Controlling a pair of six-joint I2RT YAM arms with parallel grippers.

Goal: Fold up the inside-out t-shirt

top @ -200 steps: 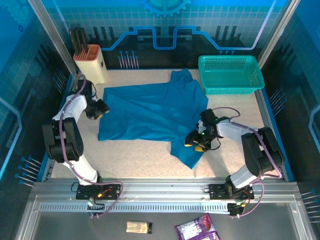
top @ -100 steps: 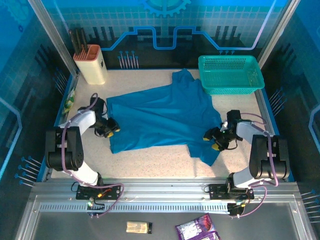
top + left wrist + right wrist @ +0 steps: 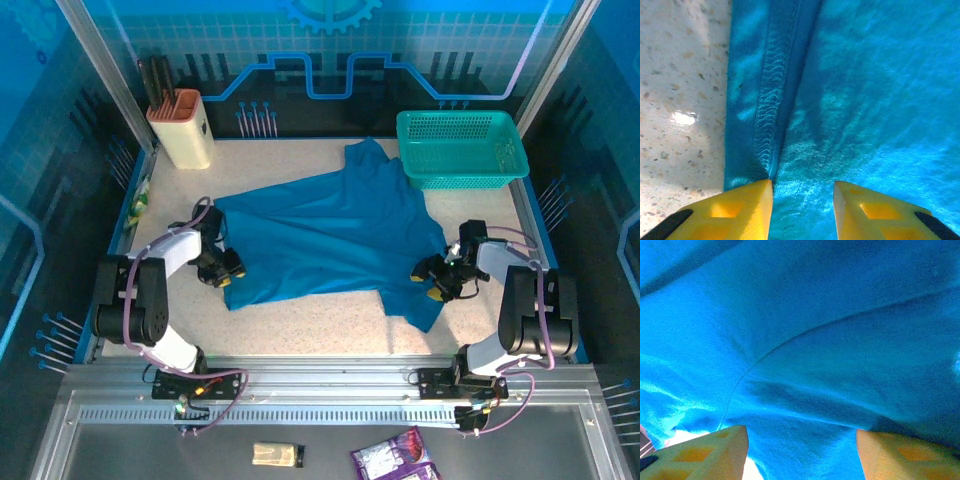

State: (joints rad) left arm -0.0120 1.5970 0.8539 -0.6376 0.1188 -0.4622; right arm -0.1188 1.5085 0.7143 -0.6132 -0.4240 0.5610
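A tan knife holder [image 3: 182,128] stands at the far left of the desk [image 3: 300,320]. The left gripper [image 3: 228,272] sits at the left edge of the inside-out t-shirt [image 3: 320,230]. Its yellow fingers [image 3: 735,207] are a little apart with blue cloth between them. I cannot tell if they pinch it. The t-shirt lies spread out in the middle of the desk. The right gripper [image 3: 437,280] is at its right edge. Its fingers [image 3: 710,452] are wide apart over cloth, and I cannot tell if they pinch it. A green basket [image 3: 460,148] sits far right.

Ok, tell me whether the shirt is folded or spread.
Spread, not folded: the shirt lies open across the table, wrinkled, sleeves out.
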